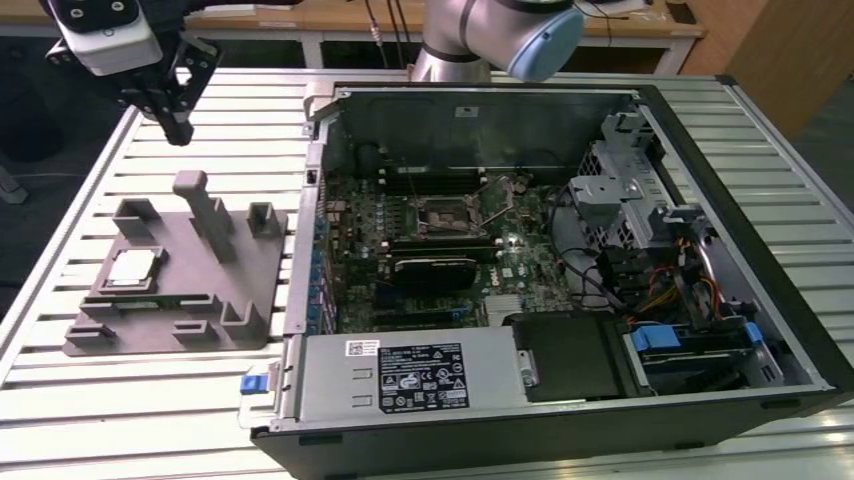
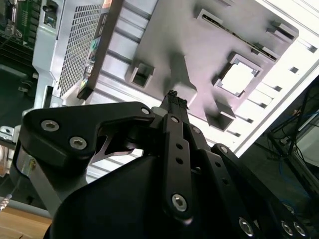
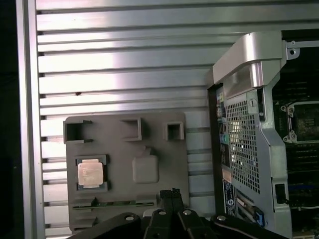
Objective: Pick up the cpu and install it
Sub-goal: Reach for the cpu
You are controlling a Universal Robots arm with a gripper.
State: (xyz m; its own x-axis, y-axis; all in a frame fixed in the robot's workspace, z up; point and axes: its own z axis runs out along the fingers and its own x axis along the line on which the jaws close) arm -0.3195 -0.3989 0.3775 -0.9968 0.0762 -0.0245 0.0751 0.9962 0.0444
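1. Table (image 1: 134,400): a slatted metal surface that carries all the items below.

2. Computer case (image 1: 534,440): lies open on its side. It takes up the middle of the table and reaches toward the edge on the exterior view's right. The motherboard faces up, and the socket (image 1: 437,215) at its centre appears unoccupied.

3. Grey fixture (image 1: 187,290): sits just beside the case, toward the table edge on the exterior view's left. It has several upright blocks.

4. Gripper (image 1: 176,128): hangs in the air high above the fixture. In both wrist views the fingertips (image 3: 171,193) are pressed together with nothing between them.

5. Cpu (image 1: 131,268): lies flat in a square recess of the fixture, on the side nearest the table edge, with its pale metal top facing up. It is well apart from the gripper and untouched.

Step in hand (judged): the approach to the pick. No grasp has been made and installation has not begun.

Requirement for the pick (judged): the jaws must be spread and lined up squarely over the chip. The descent must be vertical, because the recess walls sit close around the chip's edges. Clearance from the tall upright block (image 1: 200,205) nearby must be kept.
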